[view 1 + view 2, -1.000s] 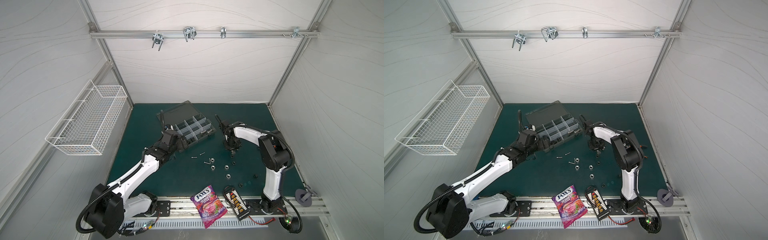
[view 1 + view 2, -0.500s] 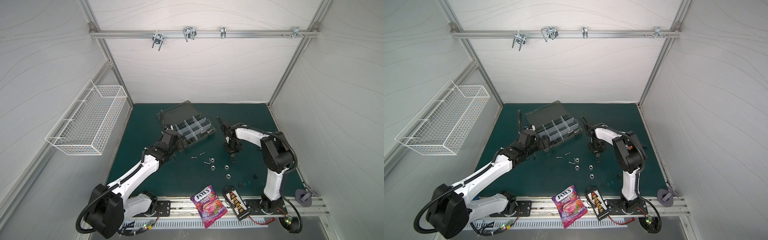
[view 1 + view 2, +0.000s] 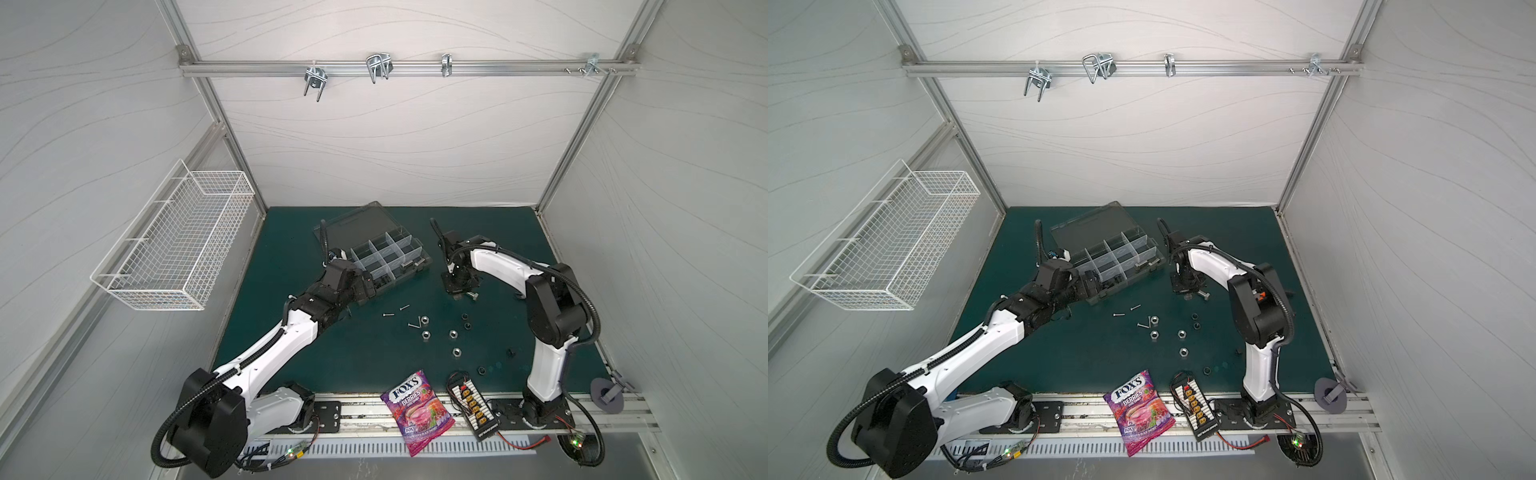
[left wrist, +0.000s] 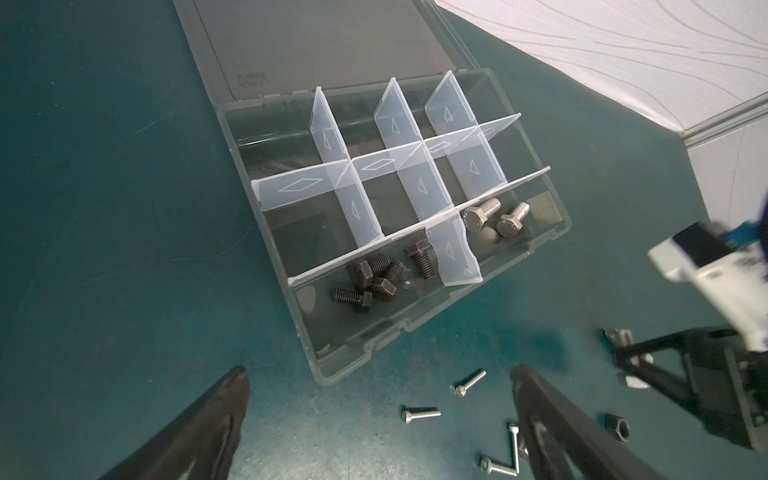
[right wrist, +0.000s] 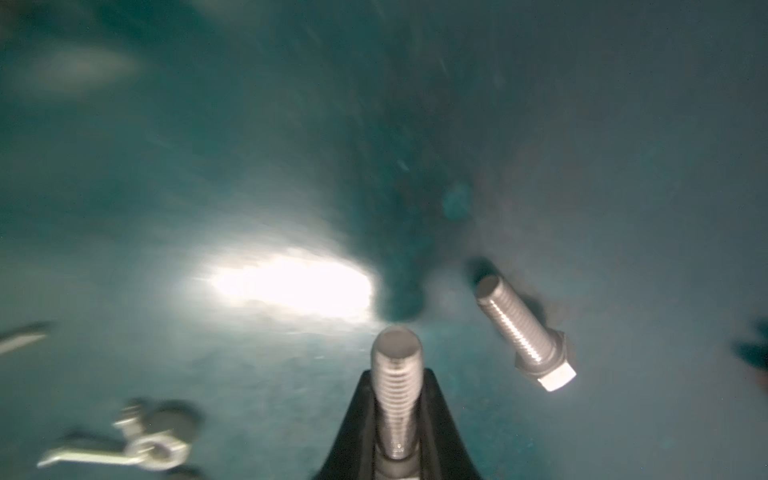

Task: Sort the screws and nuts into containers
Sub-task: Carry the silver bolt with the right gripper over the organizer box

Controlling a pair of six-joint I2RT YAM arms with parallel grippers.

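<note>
Two worries with right gripper (image 5: 397,376) clamped on silver hex bolt (image 5: 397,399) threads: maybe pivoting loose mid-lift, or clipping second hex bolt (image 5: 519,328) just beside; left gripper (image 4: 376,374) gaping, empty.

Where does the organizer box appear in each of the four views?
Top view: organizer box, lid open, toward the back of the green mat.
Top view: same place.
Left wrist: fills the middle, beyond the open left gripper.
Right wrist: not in it.
Shared landmark: thin screws beside the box.

Mat (image 3: 374,361) is teal, bolt (image 5: 395,386) silver, candy bag (image 3: 417,409) purple.
</note>
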